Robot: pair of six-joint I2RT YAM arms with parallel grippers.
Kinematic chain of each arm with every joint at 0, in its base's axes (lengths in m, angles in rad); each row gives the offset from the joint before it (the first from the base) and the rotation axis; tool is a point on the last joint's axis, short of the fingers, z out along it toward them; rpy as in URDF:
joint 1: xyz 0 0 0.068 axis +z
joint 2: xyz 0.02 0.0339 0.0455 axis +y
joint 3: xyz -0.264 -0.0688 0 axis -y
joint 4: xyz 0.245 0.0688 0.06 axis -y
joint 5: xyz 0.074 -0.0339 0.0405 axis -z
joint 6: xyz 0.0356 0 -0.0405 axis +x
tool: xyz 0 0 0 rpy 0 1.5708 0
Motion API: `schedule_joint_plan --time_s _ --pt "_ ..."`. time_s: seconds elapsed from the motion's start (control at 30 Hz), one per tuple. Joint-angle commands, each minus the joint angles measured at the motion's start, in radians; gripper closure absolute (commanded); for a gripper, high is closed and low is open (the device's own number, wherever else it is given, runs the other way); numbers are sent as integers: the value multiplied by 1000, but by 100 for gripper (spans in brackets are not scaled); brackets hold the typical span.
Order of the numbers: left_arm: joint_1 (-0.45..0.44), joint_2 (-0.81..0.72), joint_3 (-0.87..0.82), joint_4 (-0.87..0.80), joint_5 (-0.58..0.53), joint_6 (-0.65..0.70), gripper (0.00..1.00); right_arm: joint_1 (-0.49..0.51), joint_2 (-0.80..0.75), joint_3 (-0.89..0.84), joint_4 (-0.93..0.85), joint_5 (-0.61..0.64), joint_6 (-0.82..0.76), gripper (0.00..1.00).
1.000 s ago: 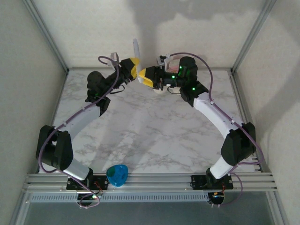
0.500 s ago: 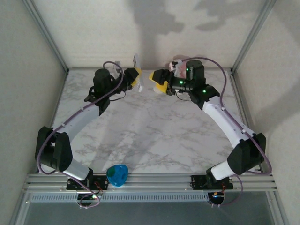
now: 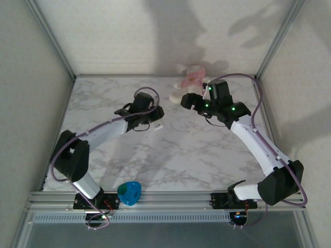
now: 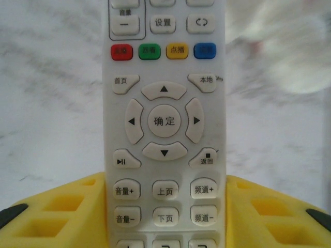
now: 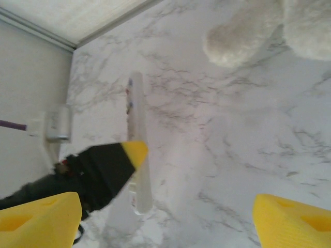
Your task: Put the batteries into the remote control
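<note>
Left wrist: L gripper (image 4: 165, 212) grips remote control (image 4: 164, 121), white plush toy on marble table (image 4: 51, 103) alongside.

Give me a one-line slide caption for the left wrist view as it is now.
The remote control, buttons facing the camera, clamped between the jaws of the left gripper, marble table behind.

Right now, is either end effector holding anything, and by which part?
Left end effector: remote control, by its side edges below the arrow pad. Right end effector: empty.
</note>
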Motion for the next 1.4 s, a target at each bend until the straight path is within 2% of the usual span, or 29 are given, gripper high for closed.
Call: schedule_joint_plan --time_s 0.0,0.2,0.4,0.6,0.73,0.8,0.87,0.97,1.0,1.17,1.27,1.37 --pt "-55 77 60 -123 -166 77 53 -8 -38 -30 -38 75 -47 13" --pt "-112 210 139 -212 -273 121 54 -26 -58 -63 -39 89 -48 8" --pt "-137 303 172 -239 -306 129 53 -38 -70 -82 -42 95 -50 7" --pt "-146 349 162 -220 -289 129 49 -44 -70 -91 -41 94 -52 7" --pt "-148 347 160 -212 -280 132 45 -44 -69 -92 -50 117 -57 1" --pt "-149 336 161 -208 -272 131 34 -43 -70 -89 -57 139 -69 1" --pt "-148 310 163 -201 -262 131 24 -43 -73 -86 -64 173 -83 1" --pt "-142 261 172 -200 -258 129 3 -43 -78 -91 -68 236 -104 1" --pt "-137 233 168 -192 -257 130 0 -43 -84 -106 -61 263 -114 1" --pt "-75 36 112 -145 -322 112 0 -44 -154 -246 78 363 -237 1" --pt "1 -120 30 -109 -430 99 0 -44 -190 -340 152 487 -337 1" --pt "96 -302 -122 -11 -568 118 0 -45 -220 -450 251 611 -444 1"
